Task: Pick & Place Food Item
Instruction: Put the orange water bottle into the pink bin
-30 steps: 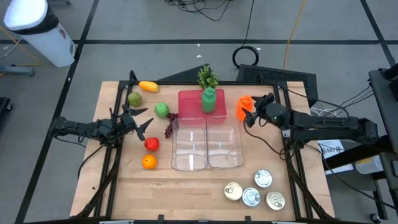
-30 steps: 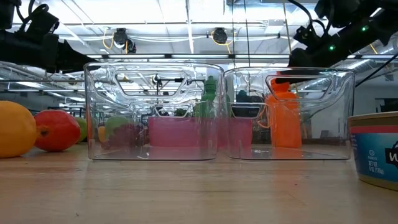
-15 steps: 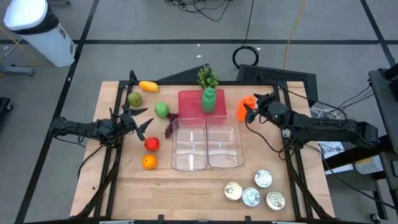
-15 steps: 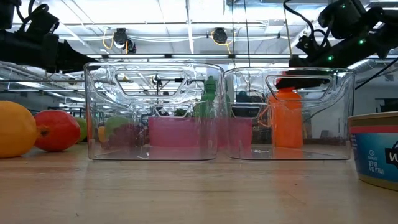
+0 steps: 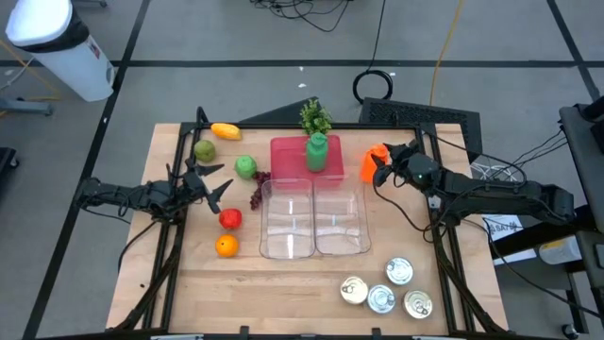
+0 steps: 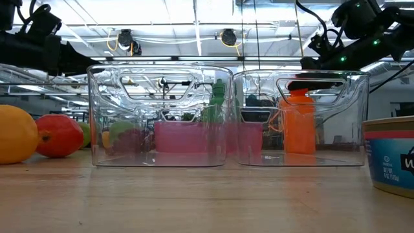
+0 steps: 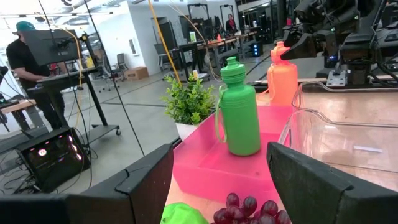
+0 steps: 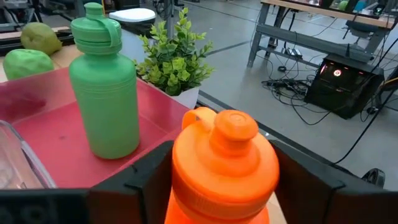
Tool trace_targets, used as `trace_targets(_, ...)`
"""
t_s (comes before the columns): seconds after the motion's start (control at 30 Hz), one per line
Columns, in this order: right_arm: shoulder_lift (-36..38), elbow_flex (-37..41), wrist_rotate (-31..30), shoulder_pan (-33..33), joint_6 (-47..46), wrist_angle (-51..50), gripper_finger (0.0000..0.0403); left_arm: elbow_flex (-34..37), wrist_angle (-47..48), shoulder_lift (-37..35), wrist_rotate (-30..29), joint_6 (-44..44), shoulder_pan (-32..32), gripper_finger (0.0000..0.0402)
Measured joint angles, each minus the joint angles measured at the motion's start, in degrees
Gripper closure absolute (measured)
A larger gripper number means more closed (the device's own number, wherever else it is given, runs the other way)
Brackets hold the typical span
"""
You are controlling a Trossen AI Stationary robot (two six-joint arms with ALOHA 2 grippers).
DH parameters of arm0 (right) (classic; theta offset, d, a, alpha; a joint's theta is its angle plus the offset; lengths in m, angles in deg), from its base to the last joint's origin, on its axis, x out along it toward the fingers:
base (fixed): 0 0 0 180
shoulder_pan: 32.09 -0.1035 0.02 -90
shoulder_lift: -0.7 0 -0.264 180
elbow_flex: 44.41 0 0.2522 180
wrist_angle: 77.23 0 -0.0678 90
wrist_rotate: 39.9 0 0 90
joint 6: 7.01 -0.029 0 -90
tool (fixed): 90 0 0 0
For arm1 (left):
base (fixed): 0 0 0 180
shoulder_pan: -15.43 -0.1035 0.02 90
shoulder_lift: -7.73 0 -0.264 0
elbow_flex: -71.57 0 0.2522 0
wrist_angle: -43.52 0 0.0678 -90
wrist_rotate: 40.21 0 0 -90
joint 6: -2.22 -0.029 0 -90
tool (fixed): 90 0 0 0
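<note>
The right gripper (image 5: 380,166) has its fingers on both sides of the orange bottle (image 5: 370,162); a firm grip cannot be told. The left gripper (image 5: 212,181) waits open. Only part of a can's label is readable.

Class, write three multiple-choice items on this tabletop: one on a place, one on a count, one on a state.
1. Where does the green bottle stand?
A. on the pink tray
B. in a clear bin
C. beside the cans

2. How many cans are on the table?
A. two
B. four
C. six

3. What do the two clear bins hold?
A. fruit
B. bottles
C. nothing

Answers:
1 A, the left wrist view shows it upright on the tray.
2 B, four tops show in the high view.
3 C, bare bottoms show from above.
</note>
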Motion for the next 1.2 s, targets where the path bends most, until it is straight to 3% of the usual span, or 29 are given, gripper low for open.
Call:
trace_targets(0.33,0.32,-0.43,0.17,-0.09,3.0,12.97,0.0183,0.0,0.0,-0.01,0.0,0.0,0.01,0.0128)
trace_targets(0.5,0.42,-5.37,0.42,-0.09,3.61,12.82,0.0176,0.0,0.0,0.01,0.0,0.0,-0.01,0.0128)
trace_targets(0.7,-0.62,-10.23,10.16,-0.13,-0.55,13.61,0.0195,0.0,0.0,-0.01,0.0,0.0,0.01,0.0128)
trace_targets(0.93,-7.98,-12.82,13.73,-0.11,-1.33,13.34,0.0179,0.0,0.0,-0.02,-0.02,-0.01,0.01,0.0128)
trace_targets(1.2,-19.23,-18.33,16.9,-0.15,-1.36,12.81,0.0193,0.0,0.0,0.01,0.0,0.0,-0.01,0.0128)
